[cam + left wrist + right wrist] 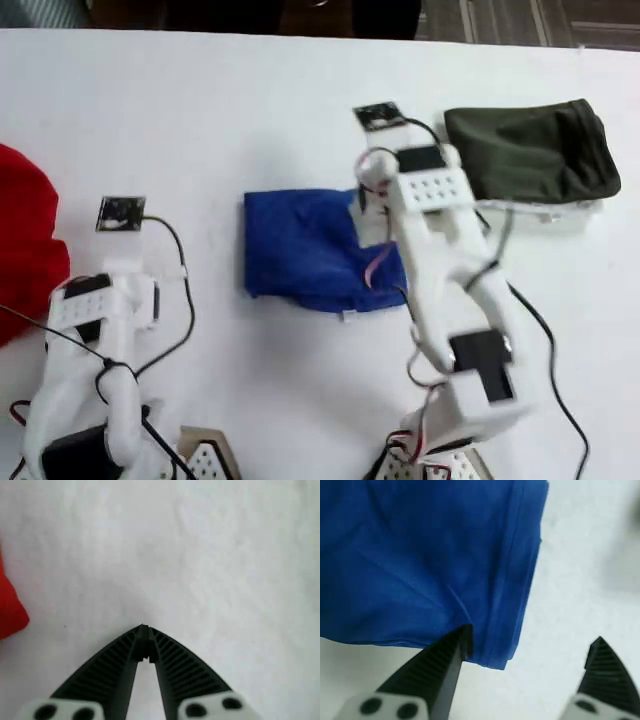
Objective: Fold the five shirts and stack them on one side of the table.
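right jaws wide at corner of blue shirt point(420, 555), left jaws closed on nothing over the surface point(210, 555).

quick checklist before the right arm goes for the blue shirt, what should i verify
1. Right hand open: ok, jaws wide apart.
2. Right hand lined up on blue shirt: ok, one fingertip over its hem, the other over bare table.
3. Fingertip touching cloth: cannot tell.
4. Left hand out of the way: ok, shut over bare table, red shirt beside it.
5. Stacking spot: ok, dark green shirt lies folded, apart from the blue one.
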You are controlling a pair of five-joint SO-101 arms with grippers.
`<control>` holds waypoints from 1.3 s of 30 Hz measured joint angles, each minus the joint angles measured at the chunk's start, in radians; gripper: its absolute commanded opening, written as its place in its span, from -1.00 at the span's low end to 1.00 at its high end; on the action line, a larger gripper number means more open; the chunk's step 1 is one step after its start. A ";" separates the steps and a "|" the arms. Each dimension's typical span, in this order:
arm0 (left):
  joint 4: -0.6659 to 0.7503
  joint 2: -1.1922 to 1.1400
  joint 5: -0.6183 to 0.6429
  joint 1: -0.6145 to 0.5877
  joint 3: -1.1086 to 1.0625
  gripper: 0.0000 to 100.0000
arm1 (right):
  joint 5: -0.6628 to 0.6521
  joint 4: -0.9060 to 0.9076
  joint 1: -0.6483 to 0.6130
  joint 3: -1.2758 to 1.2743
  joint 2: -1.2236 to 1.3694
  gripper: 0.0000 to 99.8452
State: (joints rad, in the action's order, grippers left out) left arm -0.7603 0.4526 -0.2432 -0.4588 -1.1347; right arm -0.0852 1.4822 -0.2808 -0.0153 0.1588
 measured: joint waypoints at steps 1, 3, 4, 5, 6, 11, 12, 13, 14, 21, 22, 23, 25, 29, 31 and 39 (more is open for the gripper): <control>0.005 0.000 0.000 0.000 -0.003 -0.94 | 0.017 0.021 -0.012 0.046 0.041 -0.29; 0.008 0.000 0.000 0.000 -0.003 -0.94 | 0.051 0.061 -0.023 0.123 0.112 -0.29; 0.009 0.002 0.000 0.000 -0.006 -0.94 | 0.066 0.069 -0.023 0.158 0.146 -0.29; 0.009 0.002 0.000 0.000 -0.008 -0.94 | 0.081 0.069 -0.021 0.187 0.176 -0.29; 0.009 0.002 0.000 0.002 -0.008 -0.94 | 0.097 0.071 -0.020 0.212 0.207 -0.29; 0.011 0.002 -0.002 0.000 -0.017 -0.94 | 0.121 0.072 -0.031 0.295 0.345 -0.29; 0.011 0.002 -0.002 0.002 -0.017 -0.94 | 0.121 0.072 -0.031 0.310 0.374 -0.29; 0.011 0.003 -0.002 0.002 -0.017 -0.94 | 0.121 0.069 -0.029 0.325 0.402 -0.29; 0.011 0.003 -0.002 0.000 -0.017 -0.94 | 0.121 0.063 -0.026 0.344 0.431 -0.29; 0.011 0.005 -0.002 0.000 -0.018 -0.94 | 0.121 0.112 -0.026 0.537 0.631 -0.30; 0.011 0.005 -0.002 0.000 -0.018 -0.94 | 0.121 0.138 -0.026 0.571 0.655 -0.30; 0.011 0.005 -0.002 0.000 -0.018 -0.94 | 0.121 0.167 -0.026 0.612 0.683 -0.30; 0.011 0.005 -0.002 0.002 -0.018 -0.94 | 0.118 0.224 -0.026 0.695 0.738 -0.37; 0.011 0.005 -0.002 0.000 -0.018 -0.94 | 0.032 0.262 -0.026 0.763 0.813 -0.83; 0.011 0.005 -0.002 0.000 -0.018 -0.94 | -0.005 0.262 -0.026 0.770 0.824 -0.98; 0.011 0.005 -0.002 0.002 -0.018 -0.94 | -0.041 0.264 -0.029 0.776 0.824 -0.96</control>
State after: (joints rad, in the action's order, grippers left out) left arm -0.7495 0.4572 -0.2447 -0.4572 -1.1531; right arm -0.1266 1.7461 -0.3099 0.7610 0.9828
